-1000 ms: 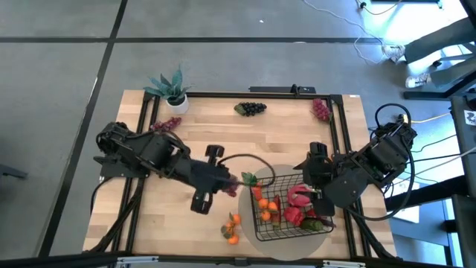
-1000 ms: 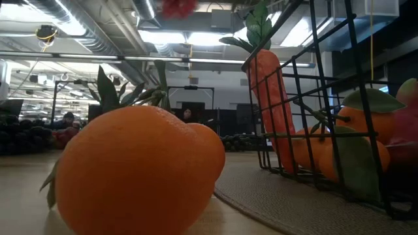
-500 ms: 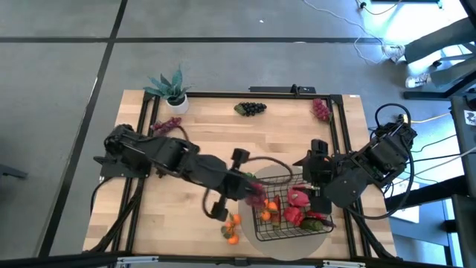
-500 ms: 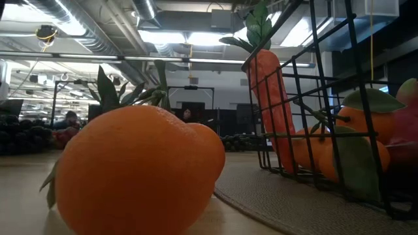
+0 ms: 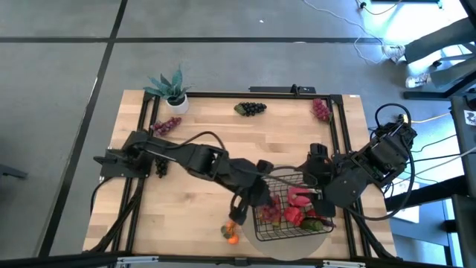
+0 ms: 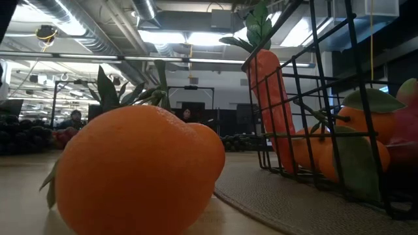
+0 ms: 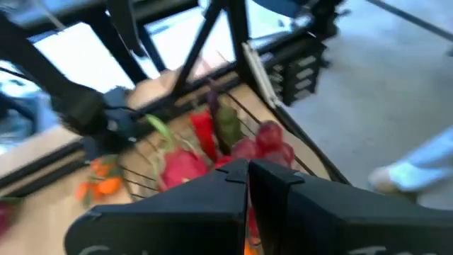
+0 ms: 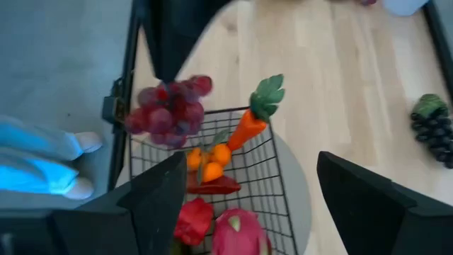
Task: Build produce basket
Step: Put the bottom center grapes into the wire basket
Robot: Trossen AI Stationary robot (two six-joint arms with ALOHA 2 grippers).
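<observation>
The black wire basket stands on a round grey mat and holds a pink dragon fruit, red peppers, small oranges and a carrot leaning in a corner. My left gripper reaches over the basket's left side, shut on a red grape bunch. My right gripper hovers open at the basket's right side, its fingers wide apart in the right wrist view. The low view shows the carrot upright inside the basket mesh. My left gripper holds the red grape bunch by its top, coming in at a slant with fingers pointing more sideways than down. The bunch hangs below the fingers, lifted clear, over the basket's left edge. In the left wrist view the grapes show just past the shut fingertips.
Loose oranges lie on the table near the basket's left side, one close to the low camera. Dark grapes, red grapes and purple grapes lie along the far part of the table, beside a potted plant.
My left arm has stretched toward the table's right and near edge, carrying the red grape bunch from left of the basket to over its left side. The gripper has stayed shut on the bunch.
</observation>
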